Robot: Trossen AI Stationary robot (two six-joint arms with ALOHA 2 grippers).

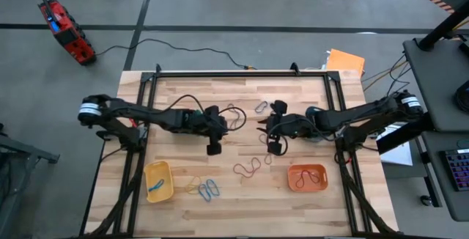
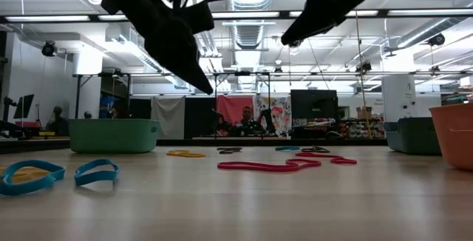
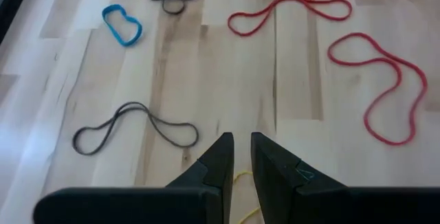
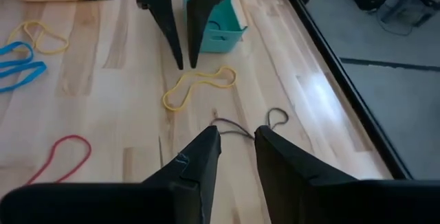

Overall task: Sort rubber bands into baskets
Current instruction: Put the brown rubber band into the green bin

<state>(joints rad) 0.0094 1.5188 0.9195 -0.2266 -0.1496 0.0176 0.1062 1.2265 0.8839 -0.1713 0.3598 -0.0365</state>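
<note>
Loose rubber bands lie flat on the wooden table: a yellow one (image 4: 199, 86), red ones (image 3: 289, 7) (image 3: 385, 86), a grey one (image 3: 134, 124), a blue one (image 3: 122, 25). My left gripper (image 4: 185, 64) (image 3: 240, 141) hangs over the yellow band, fingers slanting down, a narrow gap between them holding nothing. My right gripper (image 4: 235, 136) (image 1: 262, 124) faces it from the right, higher up, mostly shut. A thin dark band (image 4: 275, 114) shows just past its fingertips. The teal basket (image 4: 223, 25) stands behind the left gripper; the yellow basket (image 1: 157, 180) and orange basket (image 1: 306, 177) stand near the front. My right gripper has the thin dark band (image 4: 230, 125) showing across the gap at its fingertips, and the fingers hide both ends of that stretch. Whether the fingers touch it I cannot tell.
A blue-grey basket (image 2: 414, 134) stands at the right, under the right arm. Blue and yellow bands (image 1: 205, 188) lie beside the yellow basket and red-brown ones (image 1: 249, 167) at front centre. A black frame (image 1: 242, 72) edges the table.
</note>
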